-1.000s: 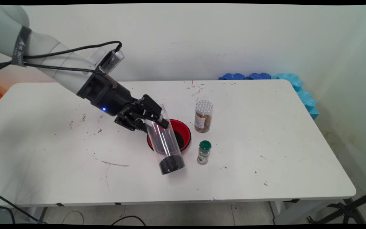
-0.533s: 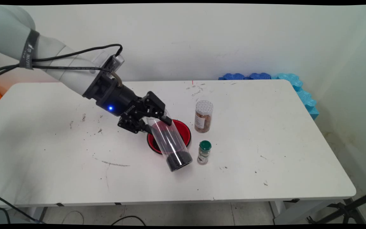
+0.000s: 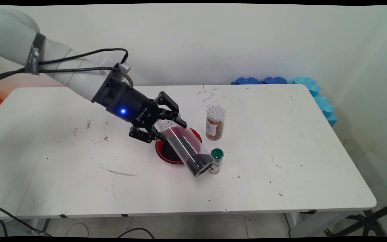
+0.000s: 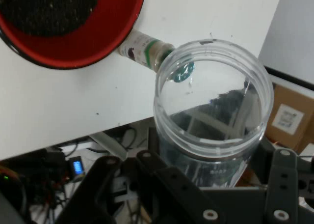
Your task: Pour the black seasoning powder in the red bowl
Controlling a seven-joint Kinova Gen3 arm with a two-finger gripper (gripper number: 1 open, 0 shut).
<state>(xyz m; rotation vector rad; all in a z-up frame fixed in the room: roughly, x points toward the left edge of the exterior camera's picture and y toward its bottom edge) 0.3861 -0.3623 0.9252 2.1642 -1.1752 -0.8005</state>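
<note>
My gripper (image 3: 170, 130) is shut on a clear plastic jar (image 3: 188, 149) near its open mouth. The jar hangs steeply tilted over a red bowl (image 3: 158, 151), closed end low and to the right, with dark grains lying in that end. Dark grains also lie in the bowl. In the main view the jar's low end overlaps a small green-capped bottle (image 3: 217, 159). The hand view looks into the jar's mouth (image 4: 206, 44) between the gripper (image 4: 213, 184) linkage, with the red bowl (image 4: 98, 52) at upper left and the green-capped bottle (image 4: 142, 52) beside it.
A brown spice jar (image 3: 215, 122) with a perforated white lid stands just right of the bowl. Blue foam pieces (image 3: 281, 81) lie along the table's far right edge. The white table (image 3: 281, 151) is scuffed and speckled.
The gripper has rolled and shifted slightly right, tipping the jar closer to level. The jar's closed end has swung right and up, toward the green-capped bottle.
</note>
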